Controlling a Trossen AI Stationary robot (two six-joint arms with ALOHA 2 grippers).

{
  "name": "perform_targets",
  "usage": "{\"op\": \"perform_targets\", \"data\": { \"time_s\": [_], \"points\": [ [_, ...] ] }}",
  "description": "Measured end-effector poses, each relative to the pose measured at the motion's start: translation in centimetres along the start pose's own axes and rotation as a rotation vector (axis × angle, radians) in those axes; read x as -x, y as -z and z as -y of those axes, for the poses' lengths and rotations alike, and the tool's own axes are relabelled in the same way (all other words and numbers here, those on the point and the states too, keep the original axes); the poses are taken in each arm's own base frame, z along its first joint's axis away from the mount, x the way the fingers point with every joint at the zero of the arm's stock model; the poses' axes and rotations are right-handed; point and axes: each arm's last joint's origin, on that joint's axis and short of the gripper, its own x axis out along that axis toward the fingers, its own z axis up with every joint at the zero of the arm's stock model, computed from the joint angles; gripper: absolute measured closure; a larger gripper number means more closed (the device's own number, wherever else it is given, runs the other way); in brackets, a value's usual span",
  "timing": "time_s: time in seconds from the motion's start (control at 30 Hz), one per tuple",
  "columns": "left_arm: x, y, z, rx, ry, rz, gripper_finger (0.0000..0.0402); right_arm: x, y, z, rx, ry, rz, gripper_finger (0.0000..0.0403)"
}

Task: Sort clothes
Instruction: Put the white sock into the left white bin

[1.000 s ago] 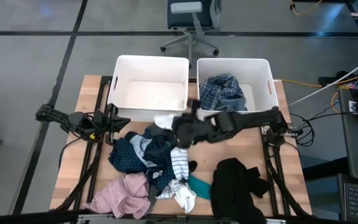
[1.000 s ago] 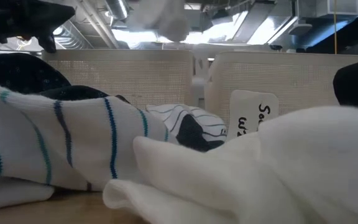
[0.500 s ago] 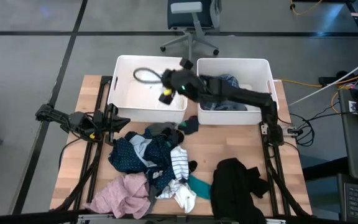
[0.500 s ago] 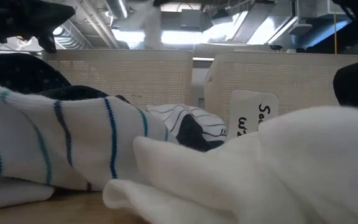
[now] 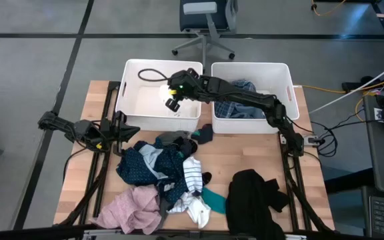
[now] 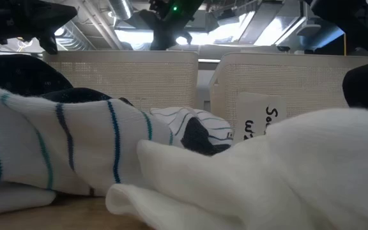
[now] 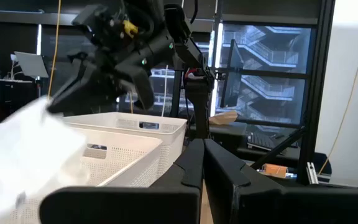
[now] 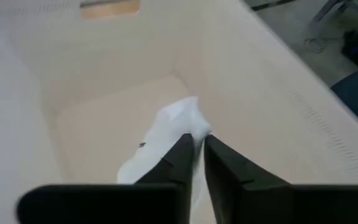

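Observation:
My right gripper (image 5: 173, 105) (image 8: 196, 146) reaches over the left white tub (image 5: 129, 93), pointing down into it, its fingers a narrow gap apart. A small white garment (image 8: 166, 134) (image 7: 30, 155) shows just past its fingertips, above the tub's floor. A blue plaid garment (image 5: 245, 93) lies in the right tub (image 5: 289, 87). The other clothes lie heaped on the table: navy (image 5: 145, 167), pink (image 5: 135, 207), striped (image 5: 193, 175), teal (image 5: 213, 199) and black (image 5: 255, 197). My left gripper (image 5: 131, 131) (image 7: 201, 162) waits shut at the table's left side. My right gripper points slanting down into the left tub, and the white garment's upper end (image 8: 190, 118) shows right at its fingertips. Whether the fingers touch the cloth I cannot tell. The garment is off the tub's floor and shows blurred in the left wrist view.
The two tubs stand side by side at the table's far edge. A dark sock (image 5: 204, 132) lies just in front of them. An office chair (image 5: 205, 20) stands beyond the table. Bare wood shows at the table's near right corner (image 5: 309, 200).
My right gripper has swung from above the clothes heap at the table's middle toward the far left, over the left tub, and come down a little. The white garment went with it from over the heap to inside the tub.

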Motion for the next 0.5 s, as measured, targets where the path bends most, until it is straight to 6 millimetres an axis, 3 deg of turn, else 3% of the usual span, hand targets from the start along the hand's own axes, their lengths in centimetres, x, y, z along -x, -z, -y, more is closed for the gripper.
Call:
{"op": "perform_targets", "data": {
  "time_s": [0.13,0.27,0.37,0.5],
  "points": [
    [0.0,0.0,0.0,0.005,0.000,0.003,0.0400,-0.1,0.1,-0.2,0.003,-0.009,-0.005,0.0300],
    [0.0,0.0,0.0,0.014,-0.001,0.004,0.0400,1.2,-0.2,-0.6,0.019,-0.009,-0.018,0.0230],
    [0.0,0.0,0.0,0.014,0.000,0.004,0.0400,4.2,-0.7,-1.0,0.034,-0.066,-0.013,0.0192],
    [0.0,0.0,0.0,0.017,0.009,0.005,0.0400,8.5,-0.2,-3.1,0.069,-0.141,-0.073,0.0168]
  ]
}}
